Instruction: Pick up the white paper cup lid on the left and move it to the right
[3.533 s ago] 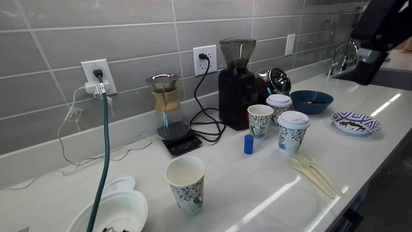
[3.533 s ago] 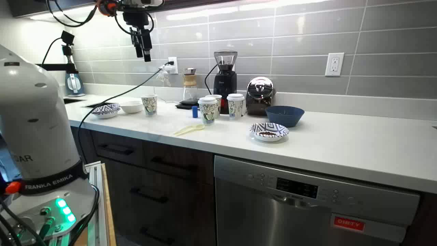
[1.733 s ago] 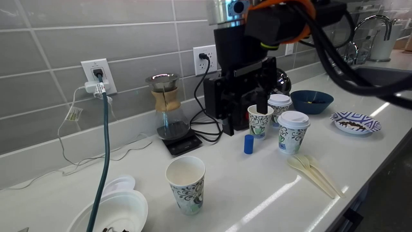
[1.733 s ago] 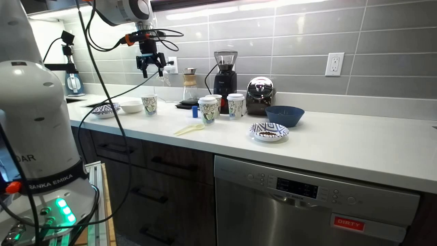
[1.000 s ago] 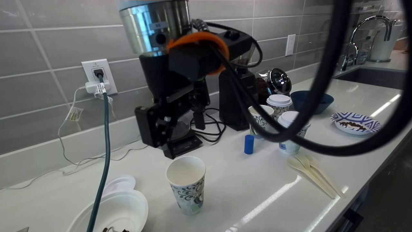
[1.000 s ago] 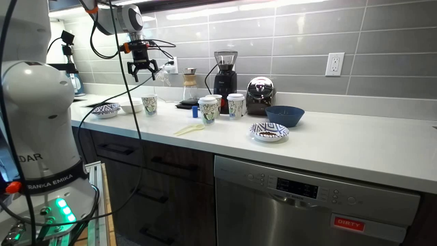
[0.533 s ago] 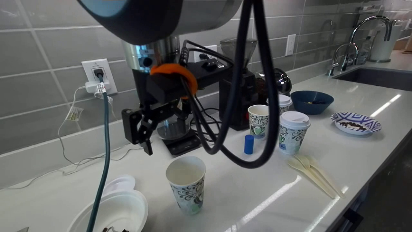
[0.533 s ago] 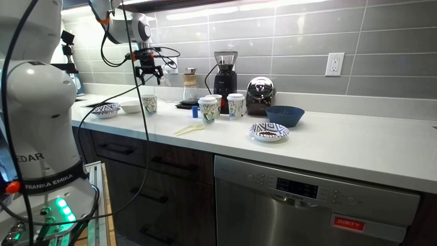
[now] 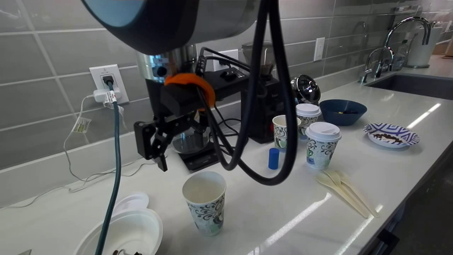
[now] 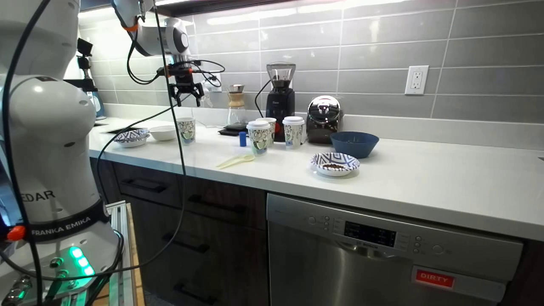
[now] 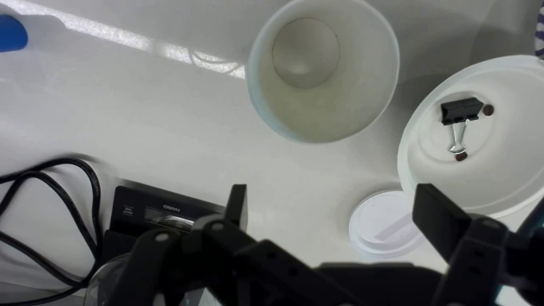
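The counter [image 10: 446, 187] runs the length of what I can see, and I have the arm [image 10: 55, 110] reaching over its left part in both exterior views, presumably because my target lies there. I hold the end effector [image 11: 333, 208] above the surface with its jaws wide apart and nothing between them, a stance I judge right for taking a lid across its rim. Farther off, the blue bowl [image 9: 343, 119] carries some yellow bits [image 9: 342, 112] too small for me to name; near it, the patterned bowl [image 9: 402, 131] holds a dark heap [image 9: 388, 137], coffee beans at a guess. Under me, the white bowl [image 11: 514, 140] crowds the work. A lone paper cup [image 11: 348, 97] stands upright near it, and I look down to its round bottom. The white paper cup lid [image 11: 380, 225] lies flat on the counter just beside the white bowl, whose rim covers its edge in the wrist view; I cannot tell whether they touch. One jaw would have to enter that tight side, so I expect to nudge the bowl unless I turn first. In the white bowl sit a black binder clip [image 11: 461, 111] and, smallest, two brown bits [image 11: 488, 110].
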`<state>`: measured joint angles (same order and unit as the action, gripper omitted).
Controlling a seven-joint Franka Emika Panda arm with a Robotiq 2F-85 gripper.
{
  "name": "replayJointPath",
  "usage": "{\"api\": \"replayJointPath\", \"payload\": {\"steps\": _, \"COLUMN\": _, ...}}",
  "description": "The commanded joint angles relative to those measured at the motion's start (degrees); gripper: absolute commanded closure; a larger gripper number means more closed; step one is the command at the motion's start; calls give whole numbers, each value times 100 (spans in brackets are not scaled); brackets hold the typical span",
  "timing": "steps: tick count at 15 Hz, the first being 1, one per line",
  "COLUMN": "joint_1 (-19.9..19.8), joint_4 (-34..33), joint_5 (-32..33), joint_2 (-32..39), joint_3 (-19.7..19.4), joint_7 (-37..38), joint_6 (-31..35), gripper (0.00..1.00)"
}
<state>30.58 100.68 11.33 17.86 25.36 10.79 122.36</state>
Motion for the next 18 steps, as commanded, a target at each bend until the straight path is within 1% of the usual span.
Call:
{"api": "replayJointPath", "payload": {"steps": 1, "joint_1": 101, "joint_4": -30, "joint_5": -38, "joint_2": 2, "joint_3": -111, "joint_7": -28, "joint_6": -16, "gripper": 0}}
{"api": "replayJointPath", "payload": {"steps": 2, "joint_1": 134, "joint_4": -119, "joint_5": 96, "joint_2": 122, "joint_3": -148, "joint_7": -43, "joint_6": 54, "gripper": 0}}
{"api": "replayJointPath", "payload": {"steps": 5, "joint_1": 192, "joint_4": -363, "joint_5": 165, "joint_2": 531, "joint_3": -193, "joint_7": -281, "joint_6": 582, "gripper": 0}}
{"api": "replayJointPath", "payload": {"steps": 10, "joint_1": 375, "joint_4": -700, "joint_5": 106, "joint_2": 1230, "joint_3": -372, "joint_7": -569, "joint_6": 1333, "gripper": 0}}
{"api": "replayJointPath", "payload": {"steps": 13, "joint_1": 498, "joint_4": -959, "joint_5": 7, "joint_2": 1647, "joint_3": -471, "joint_7": -743, "joint_6": 1539, "gripper": 0}}
{"api": "replayJointPath", "payload": {"steps": 18, "joint_1": 597, "joint_4": -1364, "joint_5": -191, "joint_2": 2212, "joint_3": -437, "joint_7": -1069, "joint_6": 1607, "gripper": 0}}
